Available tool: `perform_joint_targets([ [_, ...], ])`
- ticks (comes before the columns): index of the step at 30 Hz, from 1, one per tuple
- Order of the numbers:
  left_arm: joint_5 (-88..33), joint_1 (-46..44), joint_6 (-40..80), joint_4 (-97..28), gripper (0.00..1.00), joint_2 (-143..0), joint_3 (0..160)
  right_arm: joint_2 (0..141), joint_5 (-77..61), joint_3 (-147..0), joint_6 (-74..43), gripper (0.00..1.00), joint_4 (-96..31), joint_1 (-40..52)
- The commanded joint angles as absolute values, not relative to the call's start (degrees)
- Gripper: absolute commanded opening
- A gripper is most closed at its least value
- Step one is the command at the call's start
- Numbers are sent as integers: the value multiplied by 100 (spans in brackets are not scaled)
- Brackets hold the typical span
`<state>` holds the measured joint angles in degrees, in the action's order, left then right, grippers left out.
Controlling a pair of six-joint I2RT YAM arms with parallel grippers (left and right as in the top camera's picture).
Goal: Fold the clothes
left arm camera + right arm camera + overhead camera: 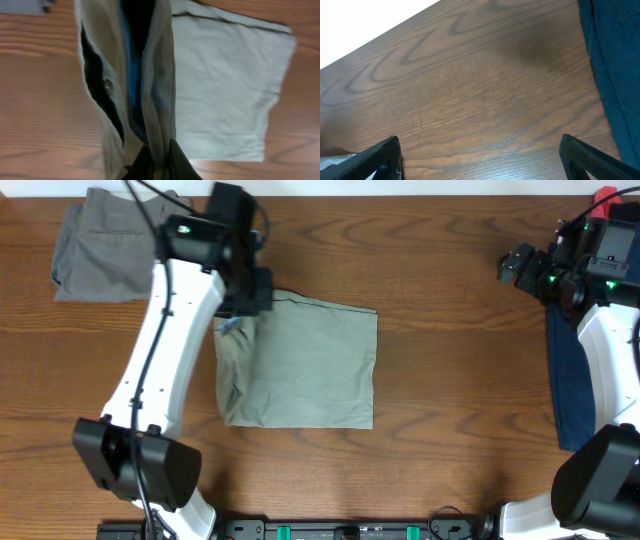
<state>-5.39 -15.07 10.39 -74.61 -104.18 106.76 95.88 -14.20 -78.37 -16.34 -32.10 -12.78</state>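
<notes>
Pale khaki-green shorts (300, 365) lie folded in the middle of the table. My left gripper (240, 305) is shut on their top left corner. In the left wrist view the pinched waistband (155, 90) hangs between my fingers (159, 162), showing a button and a blue inner lining. Darker grey shorts (105, 245) lie folded at the far left corner. A navy blue garment (572, 375) lies along the right edge, also seen in the right wrist view (615, 75). My right gripper (480, 152) is open and empty above bare wood near the far right (525, 265).
The wooden table's far edge (380, 37) runs close to my right gripper. My right arm's base (600, 480) stands at the front right, the left arm's base (140, 465) at the front left.
</notes>
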Motion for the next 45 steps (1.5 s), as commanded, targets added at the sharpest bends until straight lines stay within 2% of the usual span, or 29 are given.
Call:
perform_joint_targets([
  [1,-899,-1809,1173,-7426,6,-10593,10506,9601,-1439,-7870,-1669,99,-3212,-1245],
  [15,-1164,-2904,1463,-6965,6,-10750,10228,9601,-1441,-7870,-1669,99,-3212,-1245],
  [24,-919,-3214,1675,-6663,6,-10750,9806,9601,-1439,-7870,-1669,99,-3212,-1245],
  [36,425,-1911,1658,-7417,6,-10062,10130,9601,-1441,-7870,-1669,99,-3212,-1245],
  [45,526,-1146,1481,-7478,6,-9308,10193,9601,-1441,-7870,-1669,99,-3212,-1245],
])
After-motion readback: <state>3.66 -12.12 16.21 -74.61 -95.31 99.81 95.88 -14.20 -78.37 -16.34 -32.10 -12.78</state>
